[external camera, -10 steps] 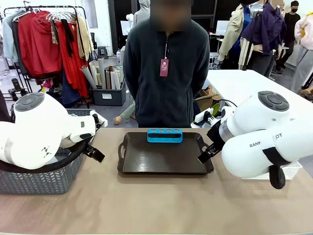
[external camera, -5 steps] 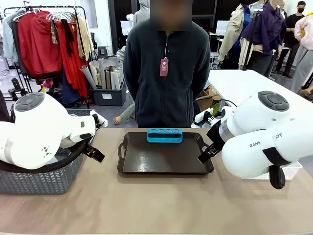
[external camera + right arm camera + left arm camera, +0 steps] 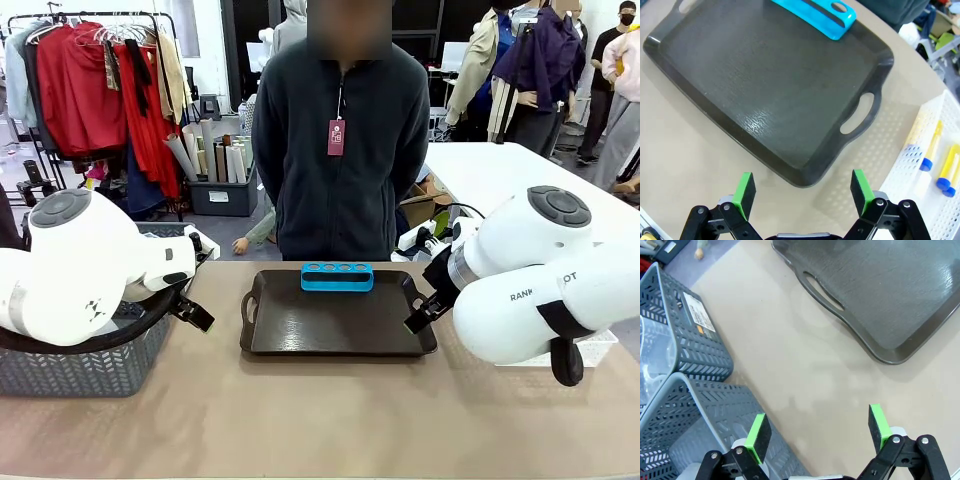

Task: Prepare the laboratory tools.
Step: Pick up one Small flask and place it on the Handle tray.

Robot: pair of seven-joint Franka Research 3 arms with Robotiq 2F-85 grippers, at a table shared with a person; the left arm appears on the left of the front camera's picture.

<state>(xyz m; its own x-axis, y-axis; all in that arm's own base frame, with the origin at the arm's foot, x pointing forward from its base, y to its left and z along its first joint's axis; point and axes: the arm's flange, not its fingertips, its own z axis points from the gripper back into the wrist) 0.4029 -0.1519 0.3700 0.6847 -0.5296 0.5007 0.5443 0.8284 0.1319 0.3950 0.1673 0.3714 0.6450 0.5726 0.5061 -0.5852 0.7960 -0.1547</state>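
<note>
**First onlooker:** Blue tube rack on the far edge of that dark tray, right in front of the person. Where are the tubes?

**Second onlooker:** Off to the robot's right. The amber tubes with blue caps lie flat in the white mesh bin, just beside the tray's handle.

**First onlooker:** And the claws?

**Second onlooker:** Both are spread wide, pinching nothing. The left claw hangs above the tan surface, between the tray's other handle and the grey woven baskets. The right claw hovers over the tray's near corner, the bin just beside it.
</note>
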